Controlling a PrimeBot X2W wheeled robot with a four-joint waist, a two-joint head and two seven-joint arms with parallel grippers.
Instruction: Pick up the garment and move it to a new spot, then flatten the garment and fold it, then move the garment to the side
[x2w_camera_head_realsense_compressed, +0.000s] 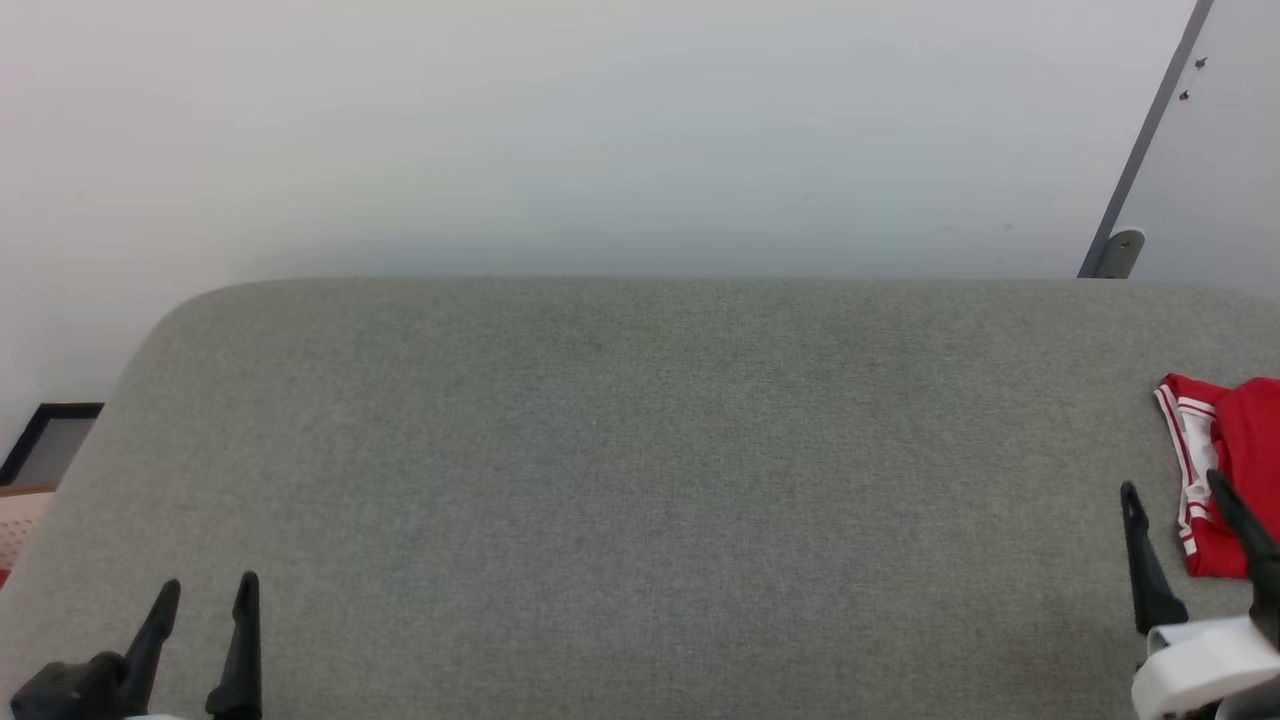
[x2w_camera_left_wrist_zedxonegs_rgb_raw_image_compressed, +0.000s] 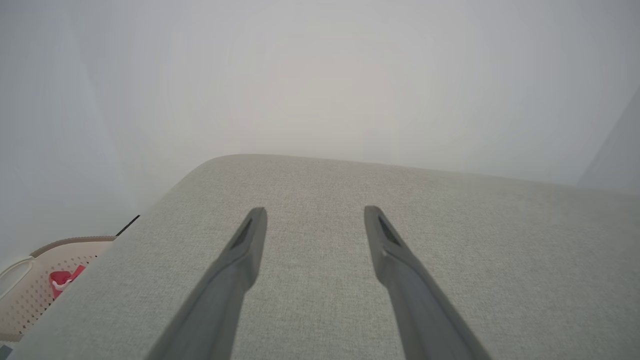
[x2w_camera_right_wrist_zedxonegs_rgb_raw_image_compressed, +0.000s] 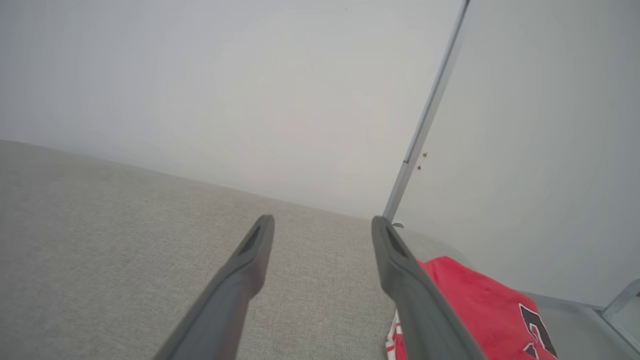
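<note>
Left gripper (x2w_camera_head_realsense_compressed: 209, 582): lower left of the head view, jaws wide, holding nothing, over bare grey fabric. Right gripper (x2w_camera_head_realsense_compressed: 1171, 482): lower right, jaws wide, nothing between them; its outer finger crosses in front of the garment (x2w_camera_head_realsense_compressed: 1245, 430), contact cannot be told. Garment: red, with white and striped trim, folded at the bench's right edge, black-and-white lettering (x2w_camera_right_wrist_zedxonegs_rgb_raw_image_compressed: 537, 330) showing in the right wrist view. Bench (x2w_camera_head_realsense_compressed: 640, 450): grey cloth top, rounded far corners. Beige perforated basket (x2w_camera_left_wrist_zedxonegs_rgb_raw_image_compressed: 30, 290): beside the bench's left edge and lower, containing a small red-and-white cloth (x2w_camera_left_wrist_zedxonegs_rgb_raw_image_compressed: 62, 281). White wall (x2w_camera_head_realsense_compressed: 600, 130): behind.
</note>
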